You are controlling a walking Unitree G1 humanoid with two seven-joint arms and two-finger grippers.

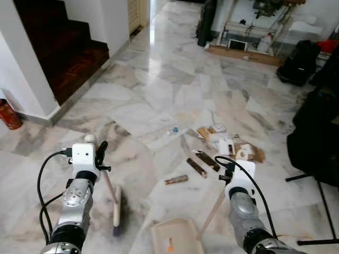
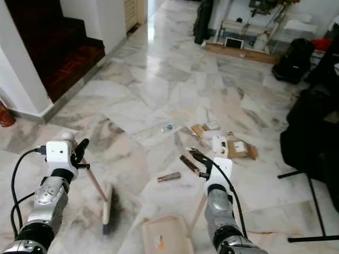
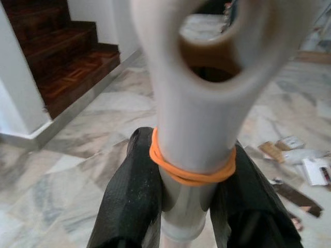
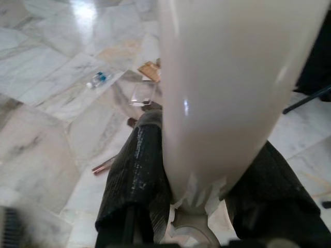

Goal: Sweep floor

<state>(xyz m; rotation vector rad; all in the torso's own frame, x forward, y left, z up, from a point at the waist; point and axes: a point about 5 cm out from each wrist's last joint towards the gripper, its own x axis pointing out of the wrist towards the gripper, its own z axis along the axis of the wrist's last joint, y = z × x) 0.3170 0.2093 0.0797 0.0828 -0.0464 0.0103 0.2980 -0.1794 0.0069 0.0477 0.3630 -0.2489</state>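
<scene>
While the left end effector [image 1: 98,153] is clamped on the cream handle of the broom [image 1: 115,211], whose head rests on the marble floor [image 1: 159,90] low on the robot's left, the right end effector [image 1: 226,172] is clamped on the handle of the dustpan [image 1: 177,237], which sits on the floor between the two arms. Ahead of the dustpan lies scattered litter: a brown wrapper [image 1: 176,180], dark strips [image 1: 197,167], cardboard scraps [image 1: 253,153] and a small bottle [image 1: 173,130]. An orange rubber band [image 3: 191,173] rings the broom handle just above the fingers [image 3: 129,201].
</scene>
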